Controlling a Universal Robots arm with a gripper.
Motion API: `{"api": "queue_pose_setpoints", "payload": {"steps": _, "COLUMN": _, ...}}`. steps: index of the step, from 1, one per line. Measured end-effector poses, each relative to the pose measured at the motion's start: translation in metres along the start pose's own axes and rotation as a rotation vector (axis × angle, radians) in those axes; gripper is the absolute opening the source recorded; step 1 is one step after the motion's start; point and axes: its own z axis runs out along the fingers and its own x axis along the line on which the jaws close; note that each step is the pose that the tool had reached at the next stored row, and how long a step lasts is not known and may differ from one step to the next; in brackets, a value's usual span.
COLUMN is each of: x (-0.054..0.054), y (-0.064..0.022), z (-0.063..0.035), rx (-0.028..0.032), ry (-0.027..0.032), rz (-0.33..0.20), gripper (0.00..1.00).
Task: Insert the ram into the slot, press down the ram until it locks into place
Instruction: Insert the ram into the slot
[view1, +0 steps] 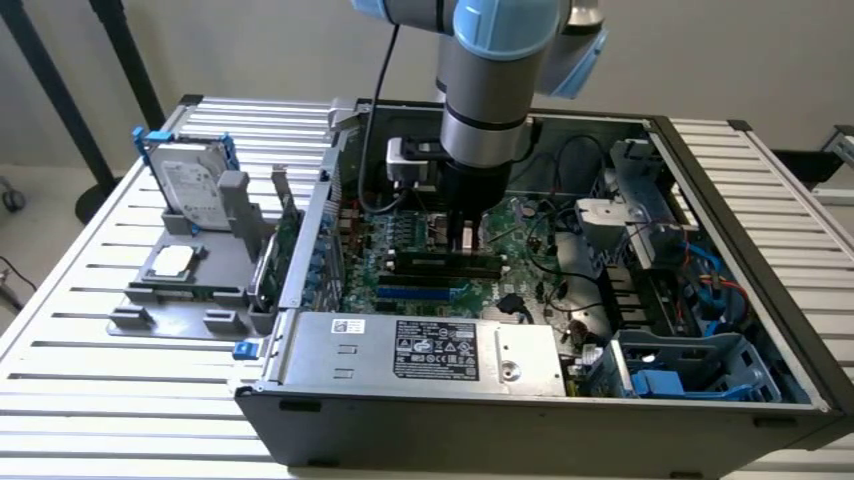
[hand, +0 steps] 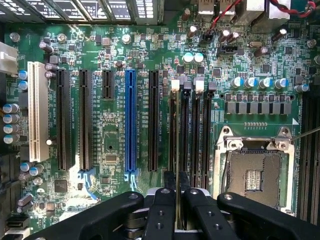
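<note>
Open case (view1: 534, 430) on table (view1: 80, 400), power supply (view1: 441, 350) at its six o'clock, drive cage (view1: 694, 370) at five, motherboard (view1: 400, 245) central, gripper (view1: 467, 240) above it, ram (hand: 177, 125) in its grip, hard drive (view1: 187, 185) outside at nine o'clock.

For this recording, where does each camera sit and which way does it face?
Exterior view: off the arm, above and outside the open computer case, looking down into it; the arm and gripper show.
Wrist view: on the wrist, facing straight down at the motherboard; the gripper shows, shut on the ram.
Shared: the blue slot and the black memory slots.
</note>
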Motion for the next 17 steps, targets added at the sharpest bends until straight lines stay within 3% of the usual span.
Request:
{"api": "queue_pose_setpoints", "payload": {"steps": 7, "x": 0.000, "y": -0.0003, "z": 0.0014, "rx": -0.0001, "ry": 0.0001, "rz": -0.001, "gripper": 0.15}}
{"api": "queue_pose_setpoints", "payload": {"steps": 9, "x": 0.000, "y": -0.0003, "z": 0.0014, "rx": 0.0000, "ry": 0.0000, "rz": -0.001, "gripper": 0.27}}
{"api": "queue_pose_setpoints", "payload": {"steps": 10, "x": 0.000, "y": -0.0003, "z": 0.0013, "rx": 0.0001, "ry": -0.0006, "rz": -0.001, "gripper": 0.27}}
{"api": "queue_pose_setpoints", "payload": {"steps": 11, "x": 0.000, "y": -0.0003, "z": -0.0003, "rx": 0.0001, "ry": -0.0026, "rz": -0.001, "gripper": 0.27}}
{"api": "queue_pose_setpoints", "payload": {"steps": 12, "x": 0.000, "y": -0.0002, "z": -0.0030, "rx": 0.0001, "ry": -0.0050, "rz": -0.001, "gripper": 0.34}}
{"api": "queue_pose_setpoints", "payload": {"steps": 17, "x": 0.000, "y": 0.0011, "z": -0.0239, "rx": 0.0000, "ry": -0.0087, "rz": -0.001, "gripper": 0.34}}
